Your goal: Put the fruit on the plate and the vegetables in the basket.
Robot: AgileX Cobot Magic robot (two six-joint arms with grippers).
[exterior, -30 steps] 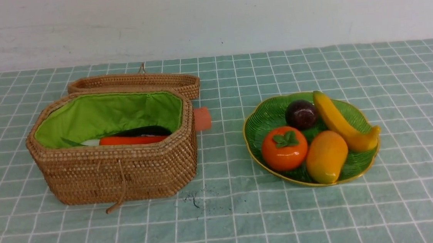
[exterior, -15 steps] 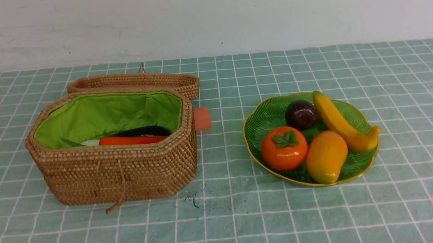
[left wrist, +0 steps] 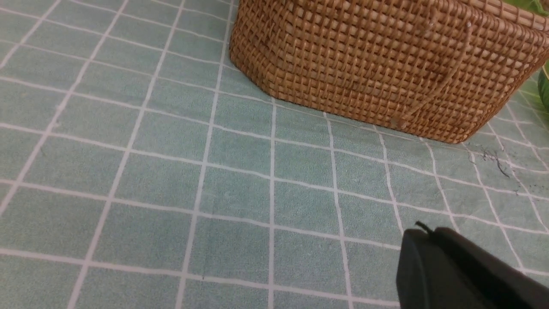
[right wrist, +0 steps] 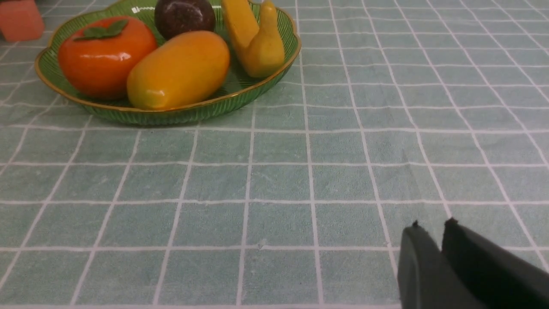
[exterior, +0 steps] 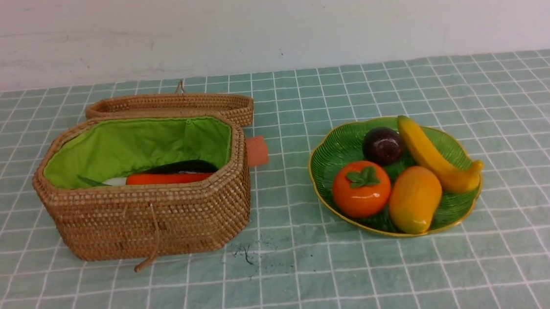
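**Sorting: appears complete**

Plate [exterior: 327, 158], right: persimmon [exterior: 361, 188], mango [exterior: 414, 199], mangosteen [exterior: 382, 145], banana [exterior: 434, 156].
Basket [exterior: 152, 218], left, lid open: carrot [exterior: 169, 178], eggplant [exterior: 185, 167], radish [exterior: 112, 181] partly hidden.
Left gripper [left wrist: 424, 234]: jaws together, empty.
Right gripper [right wrist: 431, 227]: jaws slightly apart, empty.
Outstanding: apparently nothing.

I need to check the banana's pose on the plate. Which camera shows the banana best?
The front view: the whole banana shows there, lying along the plate's far right side beside the mango. The right wrist view shows the banana foreshortened and cut off at the frame's edge. The left wrist view does not show it.
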